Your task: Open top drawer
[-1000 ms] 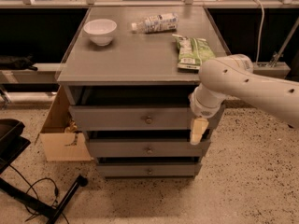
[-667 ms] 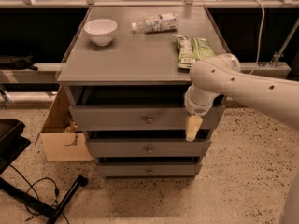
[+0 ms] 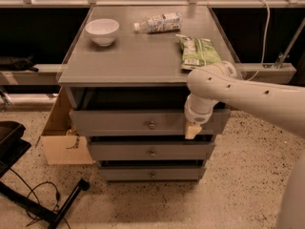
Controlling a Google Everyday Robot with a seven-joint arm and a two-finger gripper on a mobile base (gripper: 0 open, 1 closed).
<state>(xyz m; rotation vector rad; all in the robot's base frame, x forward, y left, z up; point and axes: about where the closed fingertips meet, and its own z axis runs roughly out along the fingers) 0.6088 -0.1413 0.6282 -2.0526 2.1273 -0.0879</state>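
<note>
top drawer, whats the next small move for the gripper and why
Probably keep closing the gripper where it is: it's already half shut, and hangs before the top drawer's front, nearer the right end as seen, level with the knob, not on it.

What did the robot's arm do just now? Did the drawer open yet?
The gripper slid to the left across the front of the top drawer, closer to the knob, but it is still off to the knob's right. It took hold of nothing. The top drawer did not move, and the bowl, bottle and green packet stayed where they were.
</note>
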